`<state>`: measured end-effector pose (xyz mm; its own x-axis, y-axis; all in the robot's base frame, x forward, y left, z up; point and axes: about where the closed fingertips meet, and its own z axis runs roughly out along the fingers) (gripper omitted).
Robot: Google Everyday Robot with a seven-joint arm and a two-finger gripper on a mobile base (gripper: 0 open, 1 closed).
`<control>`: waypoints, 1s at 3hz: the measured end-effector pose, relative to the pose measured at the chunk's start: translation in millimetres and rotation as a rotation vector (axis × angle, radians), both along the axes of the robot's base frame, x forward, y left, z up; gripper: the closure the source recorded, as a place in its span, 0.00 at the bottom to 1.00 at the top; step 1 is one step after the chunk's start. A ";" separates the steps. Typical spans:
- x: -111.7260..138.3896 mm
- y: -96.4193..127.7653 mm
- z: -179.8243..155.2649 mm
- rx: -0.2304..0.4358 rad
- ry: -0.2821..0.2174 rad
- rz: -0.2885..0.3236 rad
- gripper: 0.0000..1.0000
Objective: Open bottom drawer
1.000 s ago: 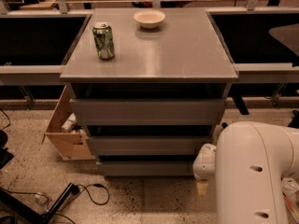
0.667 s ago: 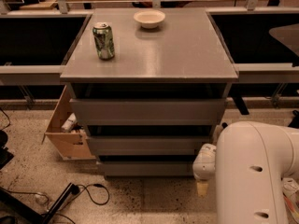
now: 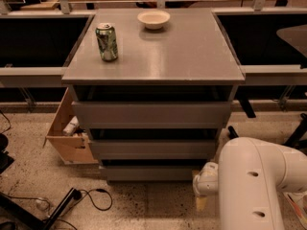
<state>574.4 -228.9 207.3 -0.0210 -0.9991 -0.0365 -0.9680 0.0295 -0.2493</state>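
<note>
Camera view from above and in front of a grey drawer cabinet. Nearest, at lower right, the robot's bulky white arm point(image 3: 254, 186) fills the corner and is cut off by the picture's edge. It narrows to a small white joint with the gripper point(image 3: 201, 202) below it, a pale yellowish tip low over the speckled floor point(image 3: 153, 207) and just beside the cabinet's lower right corner. The gripper is fully open.

The bottom drawer point(image 3: 148, 172) sits just left of the gripper, lowest of three flat grey fronts and close to the floor. Only its front shows, with a dark gap above. Over it come the middle drawer front point(image 3: 153, 148) and the top drawer front point(image 3: 151, 114).

At lower left a black cable point(image 3: 93, 198) loops across the floor. A tan cardboard box point(image 3: 67, 145) leans against the cabinet's left side, partly hidden by it, with something white point(image 3: 71, 126) inside that is hard to make out.

On the cabinet top point(image 3: 182, 51) stands a green can point(image 3: 106, 42) — its printing is unreadable — and farther back a white bowl point(image 3: 153, 18). The far background is dark and cropped.
</note>
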 end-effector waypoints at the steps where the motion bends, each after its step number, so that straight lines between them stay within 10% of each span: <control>1: 9.7 6.9 -16.0 0.029 -0.036 0.034 0.00; 3: 42.2 26.0 -24.0 0.061 -0.114 0.073 0.00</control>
